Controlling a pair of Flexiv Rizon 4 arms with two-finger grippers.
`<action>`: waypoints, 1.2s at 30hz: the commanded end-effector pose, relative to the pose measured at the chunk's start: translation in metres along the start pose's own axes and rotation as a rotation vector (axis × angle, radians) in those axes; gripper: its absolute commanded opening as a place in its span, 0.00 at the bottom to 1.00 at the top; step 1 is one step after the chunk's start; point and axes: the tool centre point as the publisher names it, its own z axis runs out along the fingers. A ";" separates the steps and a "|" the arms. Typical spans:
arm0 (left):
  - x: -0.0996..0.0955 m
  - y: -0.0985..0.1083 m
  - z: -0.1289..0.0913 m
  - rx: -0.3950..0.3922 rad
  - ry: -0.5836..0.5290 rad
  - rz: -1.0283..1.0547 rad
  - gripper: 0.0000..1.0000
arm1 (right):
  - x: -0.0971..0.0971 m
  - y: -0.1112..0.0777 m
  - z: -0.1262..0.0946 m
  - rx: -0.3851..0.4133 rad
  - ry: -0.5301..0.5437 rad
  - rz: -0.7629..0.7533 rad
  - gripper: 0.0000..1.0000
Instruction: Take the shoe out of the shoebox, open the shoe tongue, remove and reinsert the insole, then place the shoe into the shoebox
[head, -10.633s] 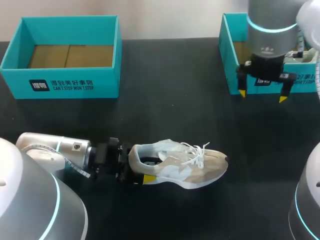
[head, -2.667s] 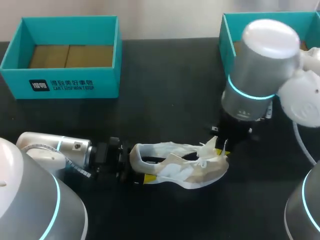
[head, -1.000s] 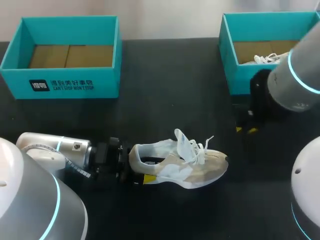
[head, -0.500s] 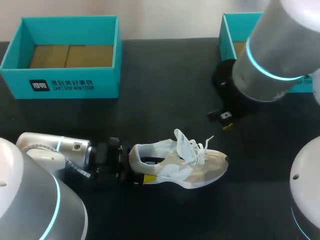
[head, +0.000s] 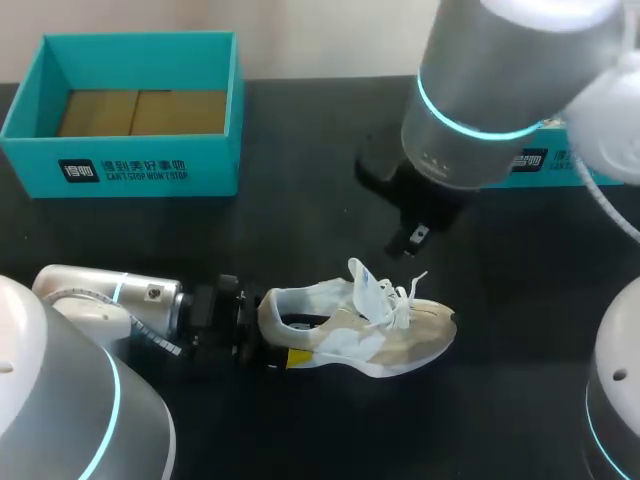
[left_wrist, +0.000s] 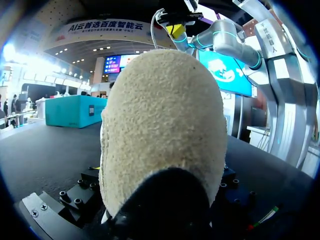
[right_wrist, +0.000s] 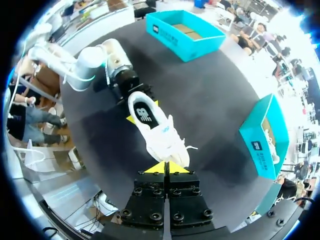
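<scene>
Shoe (head: 370, 340) is out on the table (head: 330, 150), tongue (head: 362, 280) raised. Left claw (head: 278, 338) grips its heel (left_wrist: 160, 125); right claw (right_wrist: 167, 168) is closed, empty. Insole (right_wrist: 145, 116) work and reboxing remain.

The right gripper (right_wrist: 167, 168) is hanging above the black table (right_wrist: 215, 90), its yellow tips pressing together with nothing between them. Directly ahead, the white and beige shoe (right_wrist: 159, 131) is lying on its sole, toe toward this gripper, the dark insole (right_wrist: 146, 115) showing in the opening. The left arm (right_wrist: 87, 62) is reaching in from the far side, and the left gripper (right_wrist: 141, 111) is clamping the heel between its yellow tips. One teal shoebox (right_wrist: 172, 44) is standing beyond the shoe. A second teal shoebox (right_wrist: 257, 140) is standing well apart to one side, another shoe (right_wrist: 272, 146) lying inside it.
</scene>
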 end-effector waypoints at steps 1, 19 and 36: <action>0.001 0.003 -0.001 0.001 -0.003 0.000 0.00 | -0.003 0.007 0.005 0.033 0.014 -0.001 0.00; 0.001 0.003 -0.001 0.001 -0.003 0.000 0.00 | 0.032 0.058 0.030 0.057 0.036 -0.595 0.00; 0.001 0.003 -0.001 0.001 -0.003 0.000 0.00 | 0.043 0.075 0.042 0.041 0.071 -0.717 0.00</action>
